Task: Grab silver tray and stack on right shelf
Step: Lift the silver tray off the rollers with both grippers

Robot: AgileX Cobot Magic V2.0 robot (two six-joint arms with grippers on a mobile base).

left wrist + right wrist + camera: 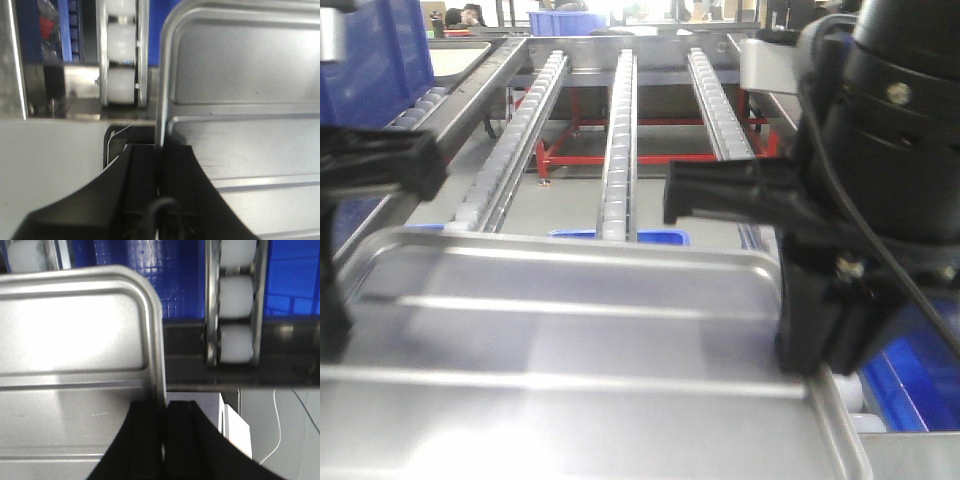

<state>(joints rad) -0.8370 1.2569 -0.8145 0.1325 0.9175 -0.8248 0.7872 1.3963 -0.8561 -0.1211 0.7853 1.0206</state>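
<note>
The silver tray (570, 340) fills the lower front view, shiny, with two lengthwise ridges, held level in the air. My left gripper (160, 150) is shut on the tray's left rim (162, 100). My right gripper (165, 407) is shut on the tray's right rim (157, 355); it shows as a black body (820, 320) at the right of the front view. The right shelf (620, 140), a sloped roller rack with a red lower frame (650, 150), lies just beyond the tray's far edge. Its white rollers show in the left wrist view (121, 60) and the right wrist view (235, 315).
Blue bins sit under the rack (620, 237) and at the right (910, 380). A blue crate (380, 50) stands on the neighbouring left rack. A white box (235, 427) lies below the right gripper. People and a blue bin (565, 20) are far back.
</note>
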